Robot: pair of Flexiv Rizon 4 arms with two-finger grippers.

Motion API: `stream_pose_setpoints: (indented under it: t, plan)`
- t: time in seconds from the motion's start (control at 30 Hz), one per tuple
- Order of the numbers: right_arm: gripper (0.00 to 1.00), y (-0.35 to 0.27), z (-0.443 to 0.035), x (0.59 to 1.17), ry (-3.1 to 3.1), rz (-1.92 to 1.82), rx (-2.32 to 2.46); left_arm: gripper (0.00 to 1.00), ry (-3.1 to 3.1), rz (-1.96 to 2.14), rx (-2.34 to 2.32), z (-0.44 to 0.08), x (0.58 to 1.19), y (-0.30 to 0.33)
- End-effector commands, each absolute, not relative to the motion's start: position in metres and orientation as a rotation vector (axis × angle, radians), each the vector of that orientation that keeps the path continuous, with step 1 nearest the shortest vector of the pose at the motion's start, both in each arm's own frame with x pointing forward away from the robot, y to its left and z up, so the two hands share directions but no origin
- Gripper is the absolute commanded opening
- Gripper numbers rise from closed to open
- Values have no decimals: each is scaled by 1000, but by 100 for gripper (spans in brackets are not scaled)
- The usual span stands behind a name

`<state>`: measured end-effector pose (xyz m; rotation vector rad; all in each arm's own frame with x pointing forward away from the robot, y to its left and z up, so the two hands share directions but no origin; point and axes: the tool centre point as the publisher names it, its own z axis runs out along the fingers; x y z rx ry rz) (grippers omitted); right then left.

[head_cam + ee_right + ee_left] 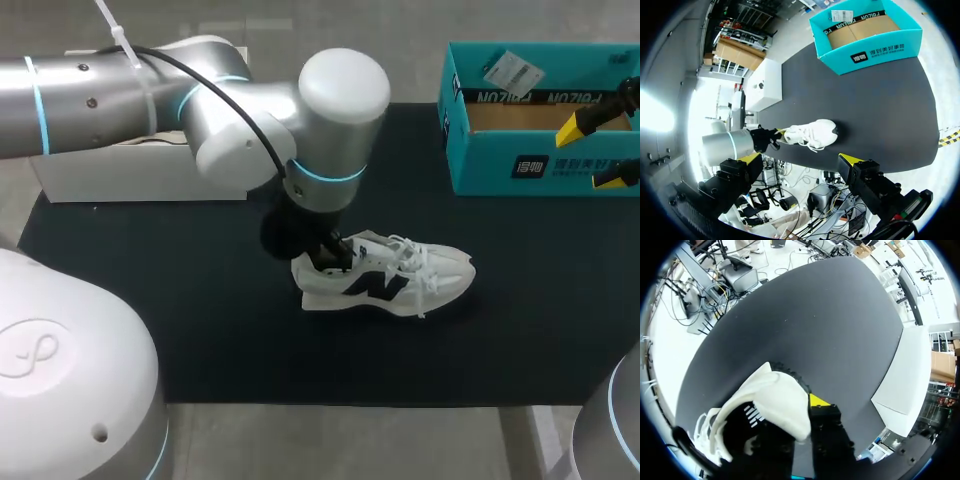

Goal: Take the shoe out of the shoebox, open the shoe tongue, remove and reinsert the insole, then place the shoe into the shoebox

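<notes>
The white shoe [385, 278] stands on the black mat [200, 330], well apart from the blue shoebox [520, 165]. The left gripper [325, 250] pinches the shoe's heel rim, one finger outside and one inside, while the right gripper [600, 150] hangs wide open and empty by the box. The shoe looks light and soft with floppy laces, so the firmer heel seems the best place to hold. The box has white print and a paper label, and the shoe has a dark mark on its side.
</notes>
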<state>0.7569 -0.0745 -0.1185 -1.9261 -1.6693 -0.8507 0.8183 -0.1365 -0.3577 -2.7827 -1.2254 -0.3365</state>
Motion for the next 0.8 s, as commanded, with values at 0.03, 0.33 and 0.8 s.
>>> stream_pose_setpoints:
  t: [0.03, 0.33, 0.8]
  plan:
    - [100, -74, -119, 757, -1669, -849, -1929, 0, -1211, -336, -2783, -368, 817, -143]
    - [100, -74, -119, 757, -1669, -849, -1929, 0, -1212, -348, -2790, -383, 816, -149]
    - [100, -74, -119, 757, -1669, -849, -1929, 0, -1361, -325, -2777, -372, 823, -153]
